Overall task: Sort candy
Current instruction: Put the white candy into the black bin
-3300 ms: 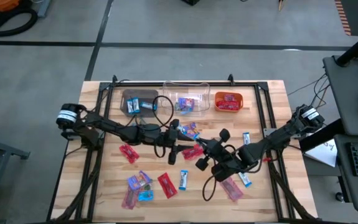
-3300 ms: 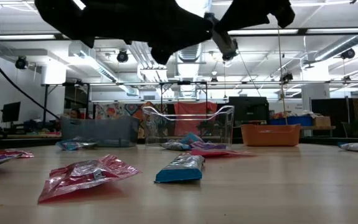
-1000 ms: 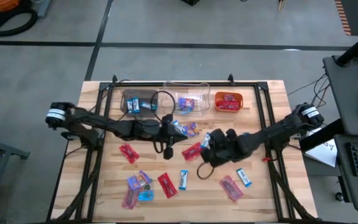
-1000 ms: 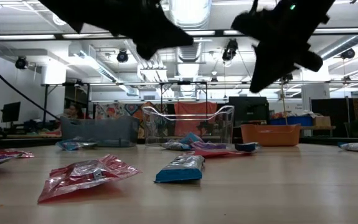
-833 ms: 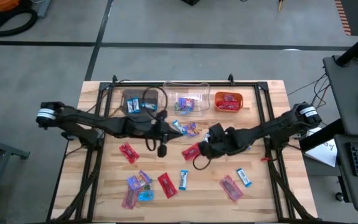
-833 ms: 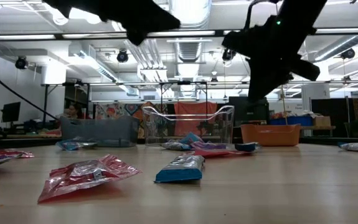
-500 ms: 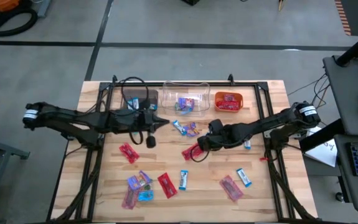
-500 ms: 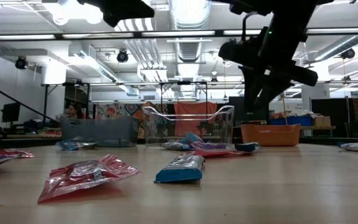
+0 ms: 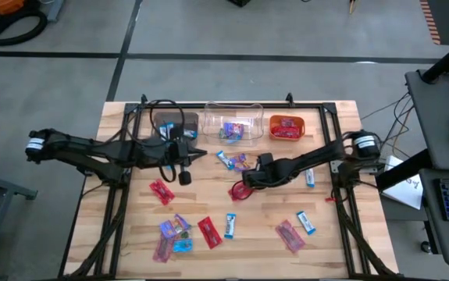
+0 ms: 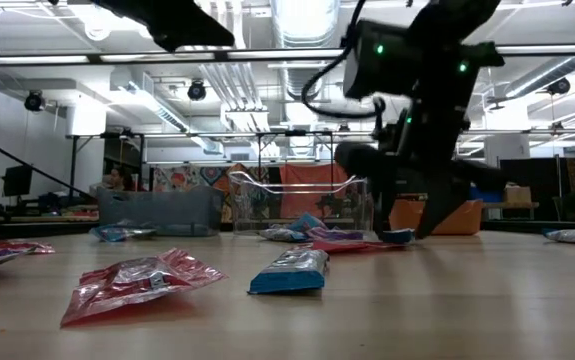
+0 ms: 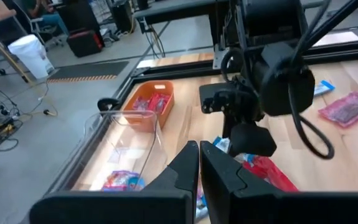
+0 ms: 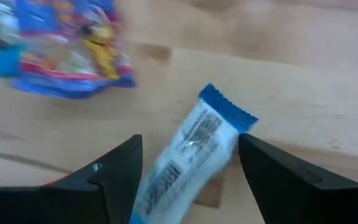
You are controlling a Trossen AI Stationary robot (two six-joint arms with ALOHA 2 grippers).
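Wrapped candy lies scattered on the wooden table (image 9: 333, 234): red (image 9: 162, 191), blue-and-white (image 9: 229, 225) and purple-multicolour (image 9: 240, 162) pieces. My right gripper (image 12: 191, 183) is low over the table's middle (image 9: 245, 186). It is open, with one finger on either side of a blue-and-white candy (image 12: 194, 149) that lies flat on the wood. A purple-multicolour candy (image 12: 60, 43) lies just beyond. My left gripper (image 11: 198, 163) is shut with nothing visible between its fingers. It hangs high near the brown bin (image 9: 196, 153).
Three bins stand in a row at the far edge: brown (image 9: 179, 119), clear (image 9: 233, 106) and orange (image 9: 286, 117), each with some candy inside. More candy lies at the near left (image 9: 173, 230) and near right (image 9: 290, 234). A black frame borders the table.
My right gripper has moved down to the tabletop, and it has opened over the blue-and-white candy. My left gripper, now shut, has drawn back from the table's middle toward the left and risen.
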